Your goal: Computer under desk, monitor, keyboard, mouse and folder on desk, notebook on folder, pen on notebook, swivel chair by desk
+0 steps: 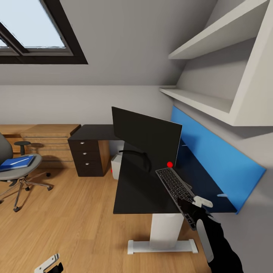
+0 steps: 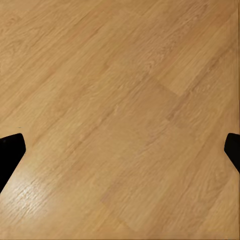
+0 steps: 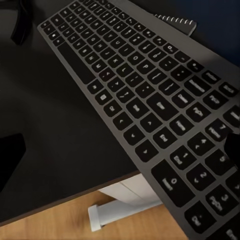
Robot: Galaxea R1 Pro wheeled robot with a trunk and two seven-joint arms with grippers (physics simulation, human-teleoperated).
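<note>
While right claw (image 1: 189,208) is open over keyboard (image 1: 175,187) end, overhanging desk (image 1: 136,193) front edge

Right arm (image 1: 222,246) reaches forward from the lower right, its gripper (image 1: 191,207) wide open above the keyboard's (image 1: 176,189) near end. Left gripper (image 1: 49,264) hangs low, fingers (image 2: 10,155) spread wide, pointing down.

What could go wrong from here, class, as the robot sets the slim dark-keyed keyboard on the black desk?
1. The slim dark-keyed keyboard overhangs the black desk's front edge at the right gripper; it might tip to the wooden floor.
2. Pushed further in, it could strike the wide black monitor's ring base just beyond it.
</note>
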